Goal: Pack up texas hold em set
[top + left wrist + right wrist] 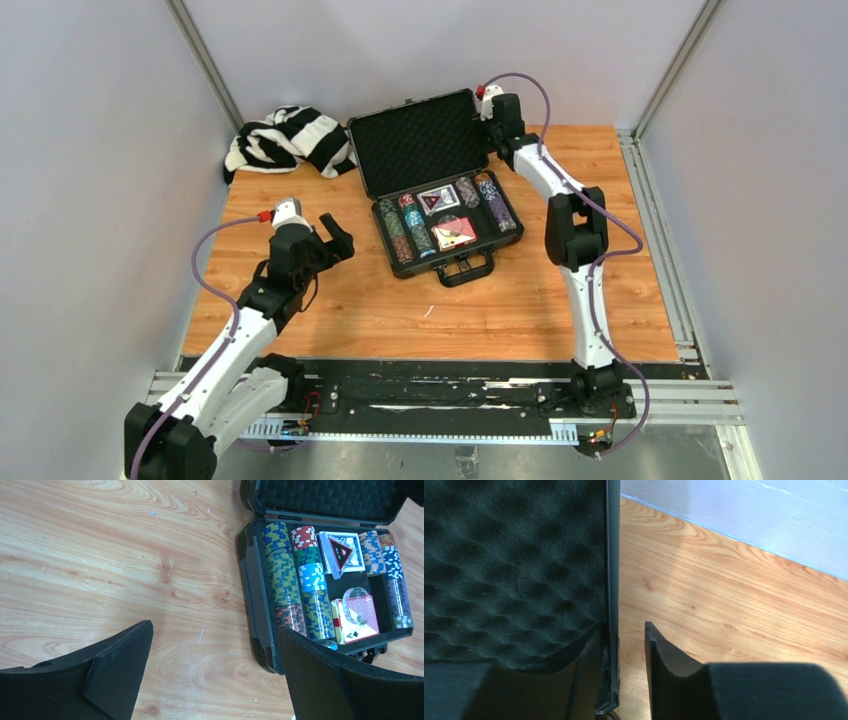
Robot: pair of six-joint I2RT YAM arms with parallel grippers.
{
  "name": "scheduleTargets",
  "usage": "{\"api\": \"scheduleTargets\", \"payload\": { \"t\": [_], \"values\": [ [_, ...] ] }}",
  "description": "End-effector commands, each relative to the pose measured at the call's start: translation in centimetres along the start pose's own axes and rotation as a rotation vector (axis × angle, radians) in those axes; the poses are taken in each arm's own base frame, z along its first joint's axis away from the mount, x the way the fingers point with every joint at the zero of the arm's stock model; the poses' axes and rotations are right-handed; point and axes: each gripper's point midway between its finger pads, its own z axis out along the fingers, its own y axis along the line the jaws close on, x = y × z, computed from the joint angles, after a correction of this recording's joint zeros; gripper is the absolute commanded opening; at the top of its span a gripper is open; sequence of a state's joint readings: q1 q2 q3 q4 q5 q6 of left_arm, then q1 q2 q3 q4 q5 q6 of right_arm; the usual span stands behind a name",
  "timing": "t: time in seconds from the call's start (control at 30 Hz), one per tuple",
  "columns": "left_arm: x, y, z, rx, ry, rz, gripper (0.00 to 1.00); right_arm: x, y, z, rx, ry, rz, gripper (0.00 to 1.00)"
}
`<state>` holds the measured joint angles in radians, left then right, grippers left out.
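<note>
The black case [389, 246] lies open mid-table, its foam-lined lid [420, 140] propped up at the back. Its tray holds rows of multicoloured chip stacks [285, 575], a card deck [342, 551] and a red-backed deck [357, 617] with a clear round disc on it. My right gripper [484, 112] is at the lid's right edge. In the right wrist view this gripper [623, 626] straddles the lid's rim [612, 555], one finger on the foam [509, 570], the other outside with a strip of wood showing between. My left gripper [215, 627] hangs wide open over bare wood left of the case, holding nothing.
A black-and-white striped cloth [290, 138] is bunched at the back left corner. The case's handle [465, 268] points toward the arms' bases. Grey walls close in the table on three sides, and metal rails run along the right and near edges.
</note>
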<state>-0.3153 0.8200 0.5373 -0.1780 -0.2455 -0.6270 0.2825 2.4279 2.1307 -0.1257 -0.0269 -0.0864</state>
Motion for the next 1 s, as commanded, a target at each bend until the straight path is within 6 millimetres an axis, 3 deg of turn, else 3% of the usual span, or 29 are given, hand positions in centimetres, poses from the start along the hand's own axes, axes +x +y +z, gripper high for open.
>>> {"api": "scheduleTargets", "payload": {
  "t": [0.0, 0.1, 0.2, 0.37, 0.63, 0.97],
  "values": [
    [-0.7, 0.0, 0.4, -0.002, -0.032, 0.002, 1.0, -3.5, -1.7, -0.9, 0.008, -0.105, -0.002, 0.27],
    [-0.5, -0.3, 0.6, 0.01, -0.023, -0.003, 0.99, -4.0, -1.8, -2.2, 0.018, -0.129, -0.015, 0.09],
    [-0.8, -0.3, 0.5, 0.006, -0.026, 0.004, 0.98, -5.3, -1.9, -4.3, 0.036, -0.179, -0.028, 0.02],
    [-1.6, 0.7, -0.4, -0.031, -0.07, 0.016, 0.98, -5.9, -2.1, -8.1, 0.066, -0.234, -0.032, 0.01],
    [-1.1, 0.5, -1.1, 0.005, -0.068, -0.001, 0.97, -4.8, -1.5, -13.1, 0.116, -0.267, -0.038, 0.01],
    [-0.6, -0.4, -0.3, 0.049, -0.073, -0.078, 0.93, -3.0, 1.4, -18.8, 0.203, -0.321, -0.122, 0.01]
  ]
}}
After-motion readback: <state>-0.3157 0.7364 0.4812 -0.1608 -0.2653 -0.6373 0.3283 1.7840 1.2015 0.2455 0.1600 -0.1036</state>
